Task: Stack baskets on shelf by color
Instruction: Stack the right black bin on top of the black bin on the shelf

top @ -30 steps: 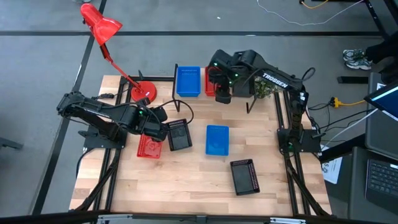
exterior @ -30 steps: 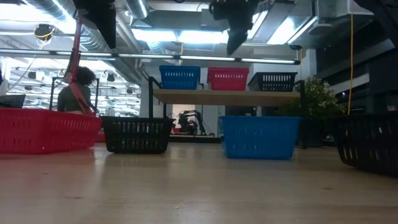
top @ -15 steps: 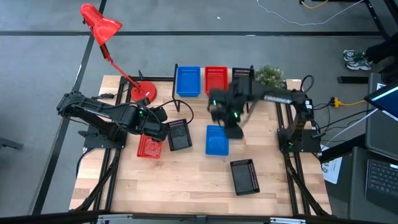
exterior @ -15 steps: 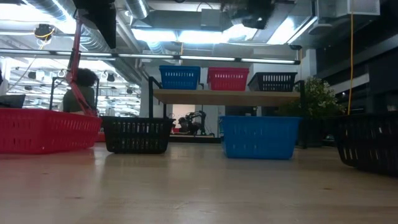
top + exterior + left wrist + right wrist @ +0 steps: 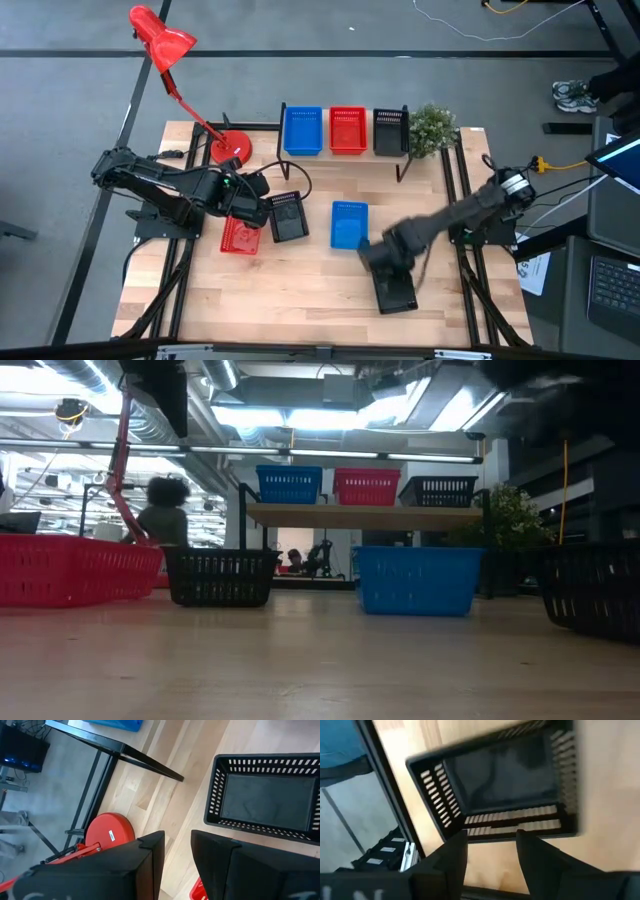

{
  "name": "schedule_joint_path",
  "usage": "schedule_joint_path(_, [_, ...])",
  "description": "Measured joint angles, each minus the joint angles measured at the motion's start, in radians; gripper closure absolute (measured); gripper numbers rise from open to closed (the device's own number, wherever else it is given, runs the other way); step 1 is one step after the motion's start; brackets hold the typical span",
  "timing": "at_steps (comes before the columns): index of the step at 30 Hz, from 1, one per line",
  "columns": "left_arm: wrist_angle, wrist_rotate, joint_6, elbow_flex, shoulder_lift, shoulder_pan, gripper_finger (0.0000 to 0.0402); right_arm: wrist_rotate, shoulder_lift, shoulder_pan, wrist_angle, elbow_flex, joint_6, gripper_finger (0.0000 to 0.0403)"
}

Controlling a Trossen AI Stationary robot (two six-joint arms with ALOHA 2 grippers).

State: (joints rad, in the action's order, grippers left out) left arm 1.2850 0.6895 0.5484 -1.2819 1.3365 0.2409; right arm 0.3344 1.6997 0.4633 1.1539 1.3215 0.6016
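Shelf [image 5: 345, 155] baskets: blue [image 5: 302, 131]; red [image 5: 347, 130]; black [image 5: 389, 131]

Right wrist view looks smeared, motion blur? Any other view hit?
Right wrist view: yes, the black basket streaks sideways, its mesh slots smeared. High view: the right arm is ghosted over that same basket; the left arm and the shelf are crisp. Low view: sharp on the baskets, but the right arm at the top right blurs. Left wrist view: clean.

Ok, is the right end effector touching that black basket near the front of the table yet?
Not yet. In the right wrist view the right end effector sits open just over the black basket's near wall, through the motion blur. In the high view the arm covers it.
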Motion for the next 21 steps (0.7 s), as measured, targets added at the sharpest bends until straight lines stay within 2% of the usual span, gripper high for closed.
schedule_joint_path(5, [-0.015,0.000,0.000,0.000,0.000,0.000,0.0314,-0.001,0.000,0.144,-0.147,-0.108,0.149,0.0236])
schedule_joint_path(11, [-0.026,0.000,0.000,0.000,0.000,0.000,0.0314,-0.134,0.000,0.263,-0.353,-0.188,0.250,0.0236])
schedule_joint_path(16, [-0.027,0.000,0.000,0.000,0.000,0.000,0.0314,-0.219,0.000,0.317,-0.415,-0.230,0.286,0.0236])
schedule_joint_path(21, [-0.042,0.000,0.000,0.000,0.000,0.000,0.0314,-0.224,0.000,0.333,-0.446,-0.263,0.306,0.0236])
